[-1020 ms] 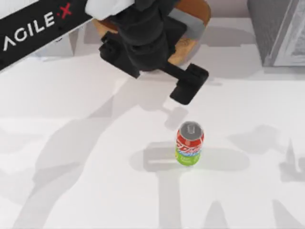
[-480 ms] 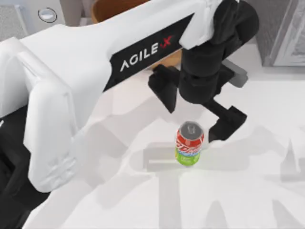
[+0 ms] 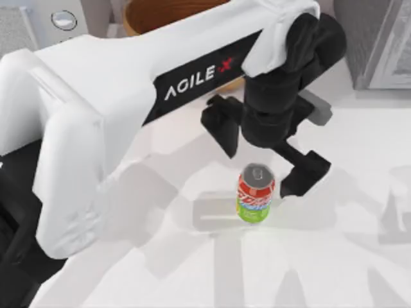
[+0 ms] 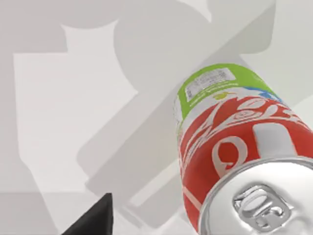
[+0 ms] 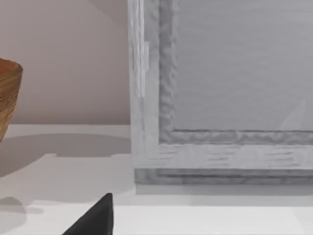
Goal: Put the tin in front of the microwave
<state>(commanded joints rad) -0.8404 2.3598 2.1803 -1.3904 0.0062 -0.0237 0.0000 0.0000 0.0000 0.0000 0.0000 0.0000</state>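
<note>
Your tin (image 3: 255, 194) stands upright on the smooth white table (image 3: 128, 256), just right of the frame's centre: a small cylinder, red above, blue band, lime-green base, shiny silver top with a pull tab. The left gripper (image 3: 260, 160) hangs over it, black fingers (image 3: 307, 173) spread wide to either side, gripping nothing. At the upper left edge you see the microwave's (image 3: 54, 22) pale dial panel; beside it the woven brown basket (image 3: 144, 16). A grey textured box (image 3: 376, 42) fills the upper right corner.
</note>
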